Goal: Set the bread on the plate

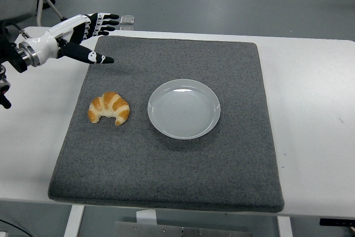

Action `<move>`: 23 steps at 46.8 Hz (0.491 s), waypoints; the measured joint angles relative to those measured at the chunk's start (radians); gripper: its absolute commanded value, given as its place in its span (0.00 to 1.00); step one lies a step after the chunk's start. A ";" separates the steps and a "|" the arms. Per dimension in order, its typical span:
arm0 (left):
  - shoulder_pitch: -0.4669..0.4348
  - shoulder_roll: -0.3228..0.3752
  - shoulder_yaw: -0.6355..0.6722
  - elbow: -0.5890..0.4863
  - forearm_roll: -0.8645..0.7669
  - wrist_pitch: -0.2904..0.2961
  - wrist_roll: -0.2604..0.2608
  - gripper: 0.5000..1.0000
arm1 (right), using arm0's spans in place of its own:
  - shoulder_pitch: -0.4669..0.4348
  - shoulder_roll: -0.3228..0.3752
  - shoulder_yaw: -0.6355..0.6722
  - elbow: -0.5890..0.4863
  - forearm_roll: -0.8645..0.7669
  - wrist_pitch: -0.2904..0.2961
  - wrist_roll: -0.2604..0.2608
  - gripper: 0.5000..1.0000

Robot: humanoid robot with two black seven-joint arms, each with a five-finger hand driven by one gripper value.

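A golden croissant [108,108] lies on the left part of the grey mat [166,165]. An empty white plate [183,109] sits at the mat's middle, just right of the croissant and apart from it. My left hand [91,34] reaches in from the left edge over the mat's far left corner, fingers spread and holding nothing. It is well behind the croissant. The right arm is out of view.
The mat lies on a white table [310,109]. A small clear object [127,22] lies at the table's far edge, just beyond my left hand.
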 measured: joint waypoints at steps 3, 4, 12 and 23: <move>-0.001 0.026 0.013 -0.014 0.061 -0.001 -0.001 0.98 | 0.000 0.000 0.000 0.000 0.000 0.000 0.000 0.86; -0.001 0.036 0.015 -0.020 0.082 -0.002 -0.002 0.98 | 0.000 0.000 0.000 0.000 0.000 0.000 0.000 0.86; -0.004 0.112 0.038 -0.117 0.279 -0.015 -0.003 0.98 | 0.000 0.000 0.000 0.000 0.000 0.000 0.000 0.86; -0.004 0.144 0.095 -0.204 0.430 -0.026 0.000 0.98 | 0.000 0.000 0.000 0.000 0.000 0.000 0.000 0.86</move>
